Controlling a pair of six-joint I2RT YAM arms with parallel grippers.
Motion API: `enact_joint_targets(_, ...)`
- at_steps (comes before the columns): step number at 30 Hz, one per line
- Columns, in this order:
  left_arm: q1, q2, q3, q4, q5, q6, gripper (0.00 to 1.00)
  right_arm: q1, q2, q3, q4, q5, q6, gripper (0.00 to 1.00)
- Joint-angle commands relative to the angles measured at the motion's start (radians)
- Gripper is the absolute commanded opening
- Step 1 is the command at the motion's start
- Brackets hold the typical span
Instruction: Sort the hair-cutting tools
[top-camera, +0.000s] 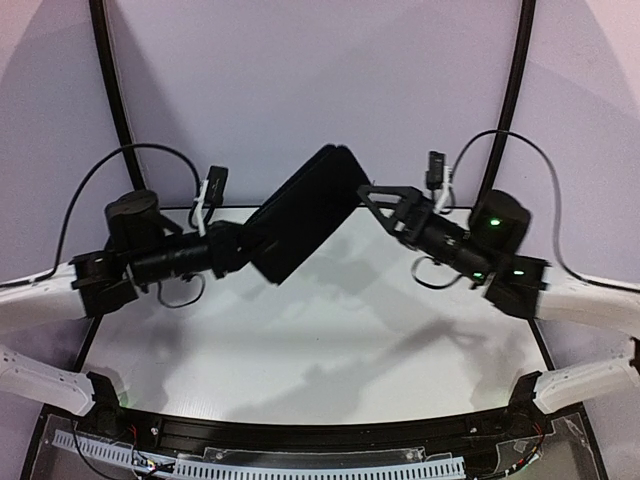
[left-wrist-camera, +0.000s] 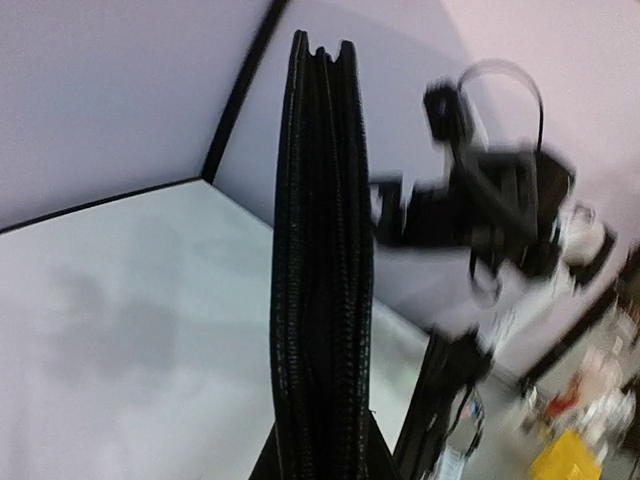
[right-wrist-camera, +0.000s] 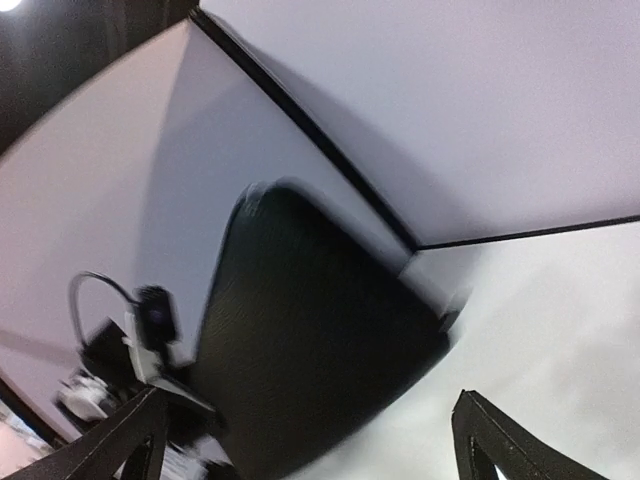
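Observation:
A large black rectangular zip case (top-camera: 305, 210) hangs tilted in the air above the white table (top-camera: 330, 340). My left gripper (top-camera: 235, 250) is shut on its lower left end. In the left wrist view the case (left-wrist-camera: 320, 250) stands edge-on, rising from between the fingers of the left gripper (left-wrist-camera: 320, 470), zipper lines showing. My right gripper (top-camera: 375, 200) is open just off the case's upper right end, not touching it. The right wrist view shows the case's broad face (right-wrist-camera: 310, 340) ahead of the right gripper (right-wrist-camera: 310, 440), whose fingers are spread wide. The hair-cutting tools are out of view.
Black frame posts (top-camera: 110, 90) rise at the back left and back right (top-camera: 520, 80) against a pale wall. Both arms cast shadows on the table. A cable strip (top-camera: 260, 465) runs along the near edge.

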Motion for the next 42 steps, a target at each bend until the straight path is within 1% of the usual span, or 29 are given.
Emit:
enact_joint_targets(1, -0.007, -0.132, 0.05, -0.318, 0.222, 0.407, 0.01, -0.03, -0.209, -0.001, -0.577, 0.02, -0.284, 0.99)
enact_joint_targets(2, -0.007, -0.137, 0.087, -0.414, 0.242, 0.456, 0.01, -0.039, -0.236, 0.027, -0.67, 0.015, -0.285, 0.99)
enact_joint_targets(3, -0.007, -0.138, 0.133, -0.463, 0.259, 0.505, 0.01, -0.048, -0.262, 0.054, -0.779, -0.006, -0.285, 0.99)
enact_joint_targets(4, -0.007, -0.129, 0.177, -0.544, 0.267, 0.544, 0.01, -0.055, -0.276, 0.079, -0.856, -0.036, -0.28, 0.99)
enact_joint_targets(5, -0.007, -0.116, 0.212, -0.611, 0.273, 0.576, 0.01, -0.062, -0.285, 0.102, -0.918, -0.059, -0.268, 0.99)
enact_joint_targets(7, -0.007, -0.094, 0.276, -0.697, 0.282, 0.656, 0.01, -0.069, -0.306, 0.128, -0.976, -0.104, -0.246, 0.99)
enact_joint_targets(9, -0.007, -0.08, 0.305, -0.716, 0.255, 0.704, 0.01, -0.075, -0.325, 0.136, -0.993, -0.147, -0.219, 0.98)
enact_joint_targets(11, -0.007, -0.078, 0.328, -0.708, 0.208, 0.709, 0.01, -0.08, -0.335, 0.143, -1.023, -0.178, -0.182, 0.96)
enact_joint_targets(13, -0.007, -0.082, 0.349, -0.714, 0.204, 0.719, 0.01, -0.087, -0.336, 0.147, -1.04, -0.201, -0.142, 0.93)
enact_joint_targets(15, -0.007, -0.094, 0.372, -0.719, 0.204, 0.722, 0.01, -0.095, -0.329, 0.141, -1.012, -0.23, -0.097, 0.9)
enact_joint_targets(19, -0.007, -0.131, 0.357, -0.686, 0.174, 0.732, 0.01, -0.124, -0.27, 0.163, -0.93, -0.395, -0.039, 0.81)
enact_joint_targets(20, -0.007, -0.139, 0.347, -0.669, 0.177, 0.743, 0.01, -0.133, -0.245, 0.182, -0.922, -0.444, -0.031, 0.78)
enact_joint_targets(22, -0.007, -0.141, 0.344, -0.663, 0.168, 0.758, 0.01, -0.15, -0.191, 0.215, -0.914, -0.529, -0.006, 0.69)
enact_joint_targets(23, -0.007, -0.136, 0.345, -0.672, 0.163, 0.768, 0.01, -0.162, -0.165, 0.228, -0.91, -0.568, 0.015, 0.67)
enact_joint_targets(25, -0.007, -0.127, 0.343, -0.673, 0.159, 0.778, 0.01, -0.185, -0.121, 0.245, -0.899, -0.619, 0.064, 0.6)
enact_joint_targets(26, -0.007, -0.124, 0.341, -0.667, 0.16, 0.782, 0.01, -0.198, -0.101, 0.25, -0.888, -0.639, 0.078, 0.58)
enact_joint_targets(35, -0.008, -0.117, 0.313, -0.627, 0.156, 0.785, 0.01, -0.221, 0.013, 0.271, -0.816, -0.797, 0.161, 0.51)
enact_joint_targets(40, -0.007, -0.123, 0.303, -0.621, 0.158, 0.798, 0.01, -0.221, 0.046, 0.274, -0.805, -0.814, 0.174, 0.47)
enact_joint_targets(42, -0.008, -0.127, 0.3, -0.62, 0.163, 0.804, 0.01, -0.221, 0.052, 0.274, -0.797, -0.815, 0.179, 0.44)
